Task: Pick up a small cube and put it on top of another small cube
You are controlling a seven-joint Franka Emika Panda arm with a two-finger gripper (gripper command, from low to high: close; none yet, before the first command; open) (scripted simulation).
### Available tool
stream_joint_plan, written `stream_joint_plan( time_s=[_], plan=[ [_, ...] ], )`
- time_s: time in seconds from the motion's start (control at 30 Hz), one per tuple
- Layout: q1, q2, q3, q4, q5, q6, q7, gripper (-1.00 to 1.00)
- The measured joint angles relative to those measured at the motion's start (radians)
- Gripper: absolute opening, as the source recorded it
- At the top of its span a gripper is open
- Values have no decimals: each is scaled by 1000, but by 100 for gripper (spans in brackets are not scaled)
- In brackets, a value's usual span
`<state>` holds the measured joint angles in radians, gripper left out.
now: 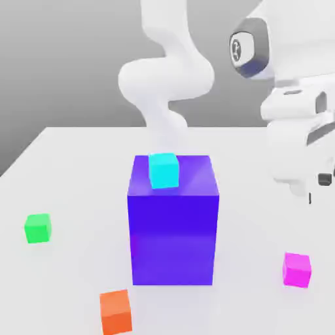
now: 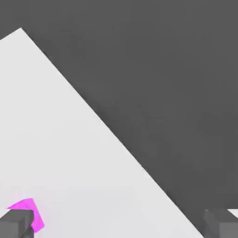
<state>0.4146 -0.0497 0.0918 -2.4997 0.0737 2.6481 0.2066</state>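
Nearest my exterior camera sits an orange cube (image 1: 116, 312), at roughly seven o'clock from the big blue-purple block (image 1: 173, 222). On that block's top rests a cyan cube (image 1: 163, 170). From the block, I see the green cube (image 1: 38, 228) out at nine o'clock and the magenta cube (image 1: 297, 269) at four o'clock, both on the white table (image 1: 72, 163). My gripper (image 2: 121, 225) hangs above the magenta cube (image 2: 30, 210), jaws spread wide and holding nothing, one fingertip (image 2: 16, 224) overlapping the cube's edge in the hand camera.

Magenta small cube (image 1: 297, 269) flat at exterior view's right; green cube (image 1: 38, 228) well apart, seemingly flat, left.
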Motion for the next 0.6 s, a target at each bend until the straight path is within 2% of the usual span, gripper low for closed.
stream_joint_plan(
  time_s=[0.2, 0.37, 0.4, 0.6],
  plan=[
    [86, 217, 26, -58, -113, 102, -75, 0],
    [129, 398, -13, -37, -181, 235, -49, 0],
    [138, 432, -23, -30, -186, 262, -45, -100],
    [141, 449, -27, -27, -191, 274, -42, -100]
  ],
)
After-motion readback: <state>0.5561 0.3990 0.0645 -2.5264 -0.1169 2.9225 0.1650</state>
